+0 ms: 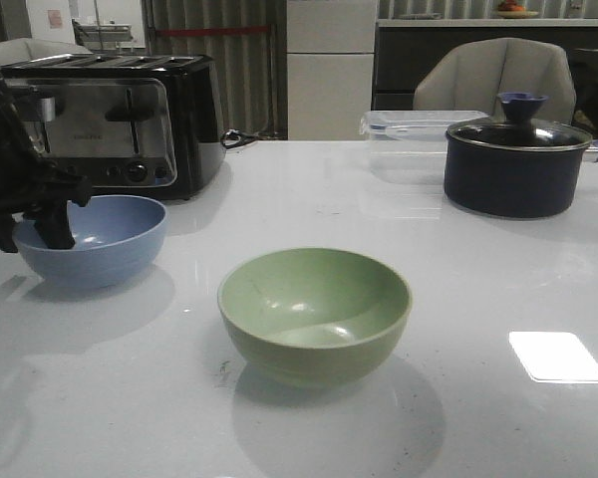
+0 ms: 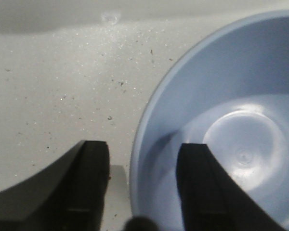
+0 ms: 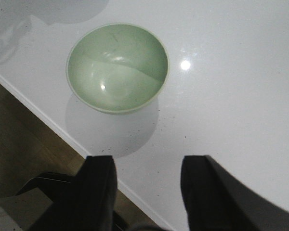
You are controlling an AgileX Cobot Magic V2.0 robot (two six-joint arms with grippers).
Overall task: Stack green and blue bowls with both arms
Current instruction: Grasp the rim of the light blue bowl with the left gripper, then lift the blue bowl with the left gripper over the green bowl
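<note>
While toaster (image 1: 120, 119) backs blue bowl (image 1: 92, 239), pot (image 1: 515, 164) far right

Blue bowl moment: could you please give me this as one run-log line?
left claw: open, astride blue bowl rim | right claw: open, above table | green bowl: untouched | stack: not done

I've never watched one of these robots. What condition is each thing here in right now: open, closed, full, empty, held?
Blue bowl: upright, empty, its rim between the left gripper's fingers.
Left gripper: open, straddling that rim.
Green bowl: upright, empty, untouched.
Right gripper: open, holding nothing, above the table.
Pot: lid on.
Toaster: slots look empty.
Clear container: lid on.
</note>
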